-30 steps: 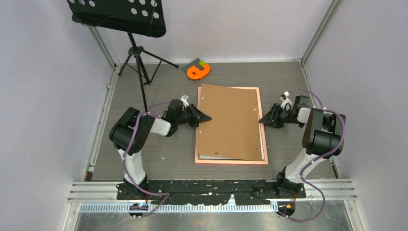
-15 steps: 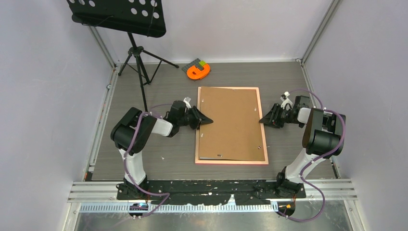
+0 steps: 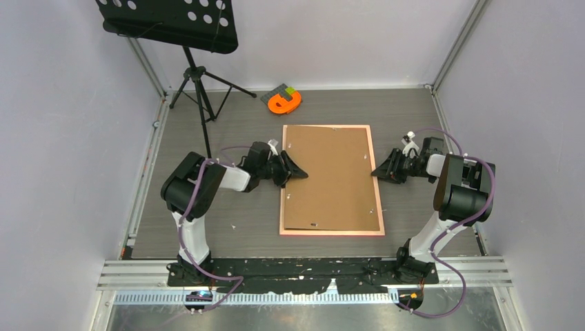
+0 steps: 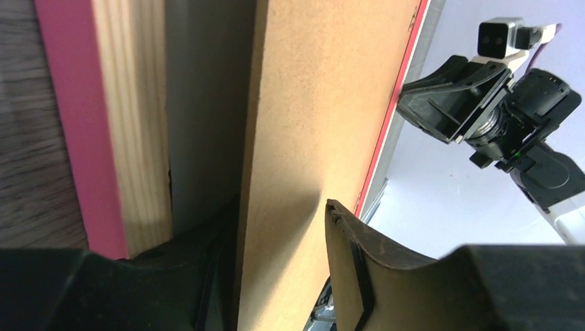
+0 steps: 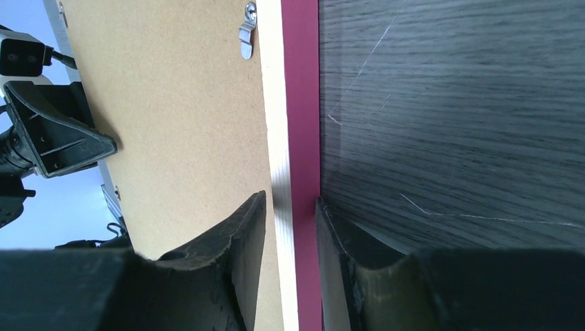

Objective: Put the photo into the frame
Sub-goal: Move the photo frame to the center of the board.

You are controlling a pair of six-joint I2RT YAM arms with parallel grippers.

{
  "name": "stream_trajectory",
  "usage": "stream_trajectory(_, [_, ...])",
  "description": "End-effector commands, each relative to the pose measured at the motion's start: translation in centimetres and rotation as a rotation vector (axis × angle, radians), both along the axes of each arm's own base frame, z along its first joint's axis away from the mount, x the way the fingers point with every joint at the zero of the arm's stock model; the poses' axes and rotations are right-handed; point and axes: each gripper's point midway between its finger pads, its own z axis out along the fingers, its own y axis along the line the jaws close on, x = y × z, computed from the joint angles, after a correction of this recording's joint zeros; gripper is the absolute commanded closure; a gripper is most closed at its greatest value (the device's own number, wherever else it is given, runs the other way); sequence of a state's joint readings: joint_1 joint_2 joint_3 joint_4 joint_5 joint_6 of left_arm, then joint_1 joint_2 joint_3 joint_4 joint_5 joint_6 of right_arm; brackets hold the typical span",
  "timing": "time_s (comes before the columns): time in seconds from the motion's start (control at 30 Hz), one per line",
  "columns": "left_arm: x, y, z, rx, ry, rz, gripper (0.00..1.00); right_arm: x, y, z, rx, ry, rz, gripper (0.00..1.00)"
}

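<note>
Grey wood-grain table (image 3: 407,110), pink frame (image 3: 331,232), pale walls (image 3: 331,41)

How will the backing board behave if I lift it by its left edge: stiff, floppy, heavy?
Probably stiff: the board lies flat in the frame with straight edges. Likely light, since its edge looks thin in the left wrist view. Its matte, fibrous face should not slip much when gripped.

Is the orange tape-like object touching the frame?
Apart. The top external view shows a strip of table between the orange tape-like object and the frame.
</note>
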State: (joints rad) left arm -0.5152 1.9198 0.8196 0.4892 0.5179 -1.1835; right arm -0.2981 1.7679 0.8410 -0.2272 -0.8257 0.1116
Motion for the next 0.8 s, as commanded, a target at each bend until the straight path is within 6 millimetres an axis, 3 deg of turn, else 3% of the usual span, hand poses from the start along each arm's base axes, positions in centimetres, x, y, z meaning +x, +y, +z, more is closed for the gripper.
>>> stream_trajectory(0.0, [-1.4, 0.2, -1.2, 0.079, 0.027, -0.062, 0.53, -0.9, 0.7, -1.4, -0.011, 0.048, 0.025, 0.61])
stream_trajectory(0.07, [-1.3, 0.4, -1.0, 0.098, 0.015, -0.074, 0.49, -0.9, 0.6, -1.3, -0.011, 0.047, 0.025, 0.61])
stream_trajectory(0.4, [-0.7, 1.6, 0.4, 0.226, -0.056, -0.113, 0.07, -0.6, 0.4, -1.2, -0.023, 0.037, 0.030, 0.61])
stream_trajectory(0.77, [-0.4, 3.3, 2.1, 0.358, -0.126, -0.164, 0.01, -0.3, -0.1, -0.6, -0.055, 0.013, 0.023, 0.61])
